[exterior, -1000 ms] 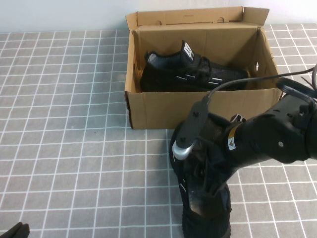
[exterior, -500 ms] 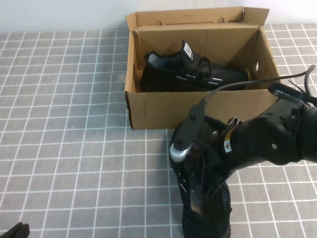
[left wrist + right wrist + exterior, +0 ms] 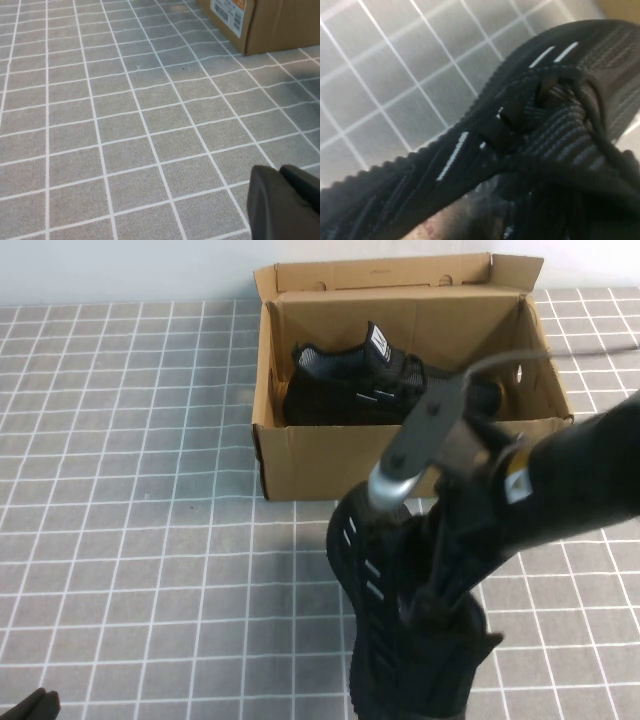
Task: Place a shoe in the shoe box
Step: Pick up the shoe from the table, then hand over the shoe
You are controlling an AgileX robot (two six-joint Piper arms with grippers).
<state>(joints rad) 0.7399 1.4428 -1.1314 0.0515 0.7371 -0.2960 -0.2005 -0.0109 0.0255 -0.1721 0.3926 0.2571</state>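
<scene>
My right gripper (image 3: 432,602), lower centre-right, is clamped on the shoe (image 3: 385,570), below the shoe box (image 3: 300,462). Left gripper (image 3: 285,202) closed, parked lower left. Risk: toe snags box wall; grip slips.

You've got two shoes (image 3: 400,640) (image 3: 360,385), one shoe box (image 3: 330,460), two grippers (image 3: 440,600) (image 3: 285,205).

The shoe (image 3: 385,590), a black knit lace-up sneaker with short white dashes along its side, hangs in front of the shoe box (image 3: 330,462), toe toward the carton, partly hidden by the arm above it. The brown cardboard box stands open, flap lid upright at the back (a look-alike sneaker (image 3: 350,390) already lies inside).
</scene>
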